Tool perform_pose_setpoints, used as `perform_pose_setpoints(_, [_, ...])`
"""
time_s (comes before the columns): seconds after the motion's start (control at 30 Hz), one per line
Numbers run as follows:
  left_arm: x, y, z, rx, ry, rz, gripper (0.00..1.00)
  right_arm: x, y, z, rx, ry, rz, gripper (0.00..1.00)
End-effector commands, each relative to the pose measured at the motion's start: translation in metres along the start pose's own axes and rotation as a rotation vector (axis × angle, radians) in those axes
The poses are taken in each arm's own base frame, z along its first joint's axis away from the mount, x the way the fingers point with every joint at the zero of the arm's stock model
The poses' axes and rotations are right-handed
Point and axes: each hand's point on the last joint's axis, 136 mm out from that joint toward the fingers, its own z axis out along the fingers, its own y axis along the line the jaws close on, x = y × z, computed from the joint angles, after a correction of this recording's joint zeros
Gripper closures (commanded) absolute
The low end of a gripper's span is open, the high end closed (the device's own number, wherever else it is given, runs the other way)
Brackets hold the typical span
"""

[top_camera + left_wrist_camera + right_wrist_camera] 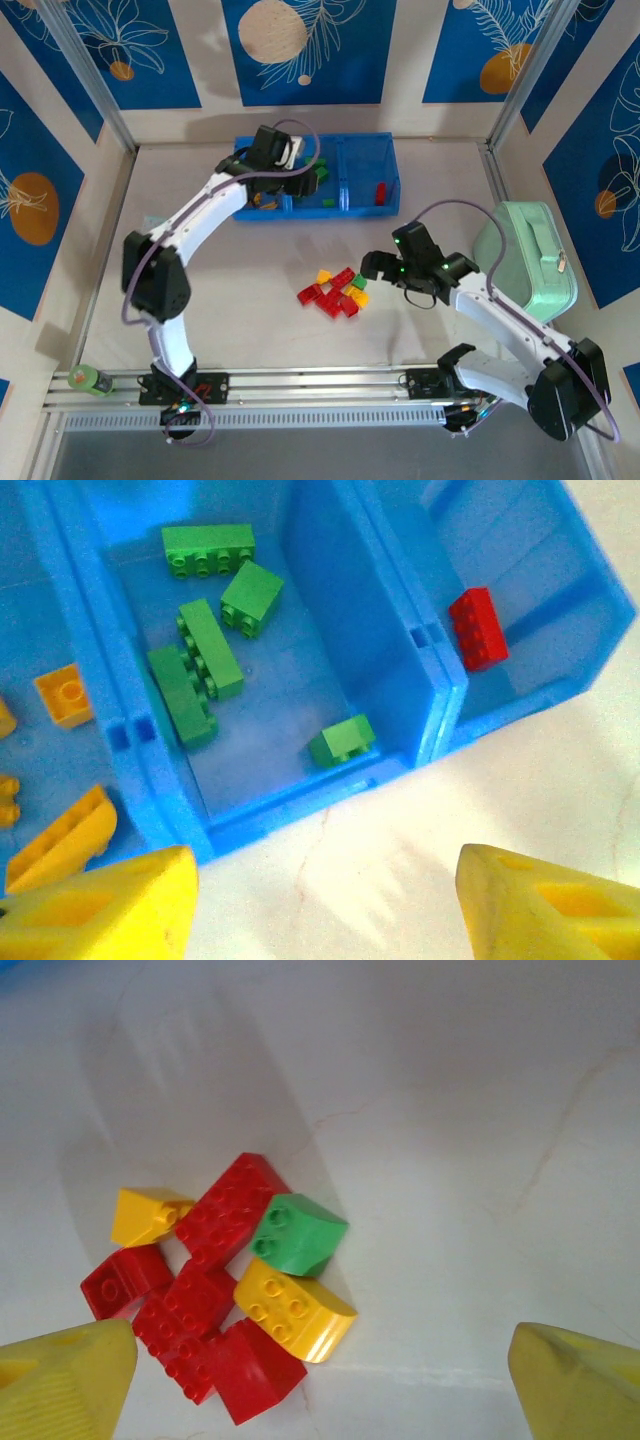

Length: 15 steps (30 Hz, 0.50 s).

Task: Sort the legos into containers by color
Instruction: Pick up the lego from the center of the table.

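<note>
"Legos [335, 292] first: where do they lie?"

"I see a loose heap on the counter [250, 290], mostly red bricks with two yellow ones and one green one [297, 1232]. My right pincer [320, 1385] hangs just to the right of it, jaws spread wide and nothing between them."

"And the tray [300, 805]?"

"Five green bricks [205, 660] lie in its middle compartment, one red brick [478, 630] in the right, and yellow and orange pieces [65, 695] in the left. My left pincer [325, 910] hovers by the near wall, jaws parted, gripping nothing."
</note>
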Motion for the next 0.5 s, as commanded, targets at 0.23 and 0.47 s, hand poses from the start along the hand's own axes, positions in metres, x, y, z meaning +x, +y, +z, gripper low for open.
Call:
perform_pose_setpoints(0.23, [0.124, 0.029, -0.046, -0.029, 0.030, -0.142, 0.31, 0.012, 0.075, 0.027, -0.030, 0.154, -0.348, 0.12])
perform_pose_setpoints(0.47, [0.201, 0.049, -0.070, -0.060, 0.066, -0.233, 0.32, 0.019, 0.096, 0.074, 0.081, 0.297, -0.423, 0.32])
